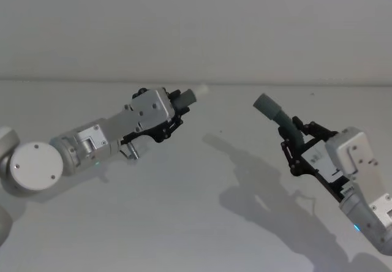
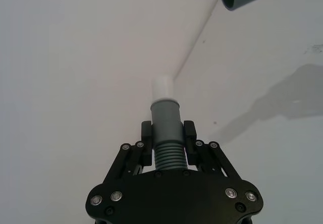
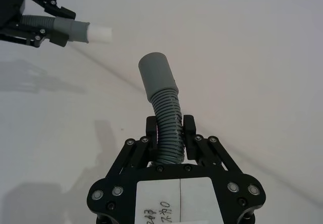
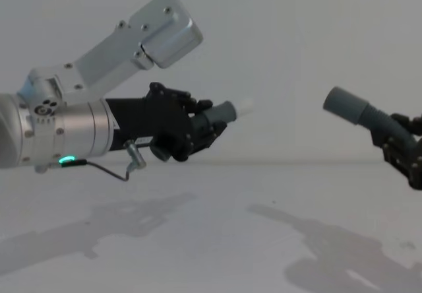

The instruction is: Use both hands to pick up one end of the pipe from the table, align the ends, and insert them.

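Table (image 1: 184, 223): a plain pale surface is seen under both arms, and their shadows are cast on it.
Left gripper (image 2: 168, 135): it is held above the left half of the table, well clear of the surface. Its fingers are closed to the width of the hose, and the ribbed part of the shorter hose piece is clamped between them.
Shorter hose piece (image 1: 184, 99): it is carried in the air above the table and touches the surface nowhere. Its smooth grey cuff (image 2: 166, 115) and white tip (image 2: 163, 88) are seen sticking out beyond the fingertips, pointed toward the table's middle and far edge.
Right gripper (image 3: 170, 131): it is held above the right half of the table, likewise clear of the surface. Its fingers are closed onto the ribbed part of the longer hose piece, which is gripped from both sides.
Longer hose piece (image 1: 284, 122): it is held above the table and is bent upward out of the fingers. Its open cuff (image 1: 266, 105) is turned toward the table's middle and far edge.
Ends: the white tip and the open cuff are set well apart above the middle of the table, with bare surface seen below the gap. They are not lined up; each is angled toward the far edge rather than straight at the other.
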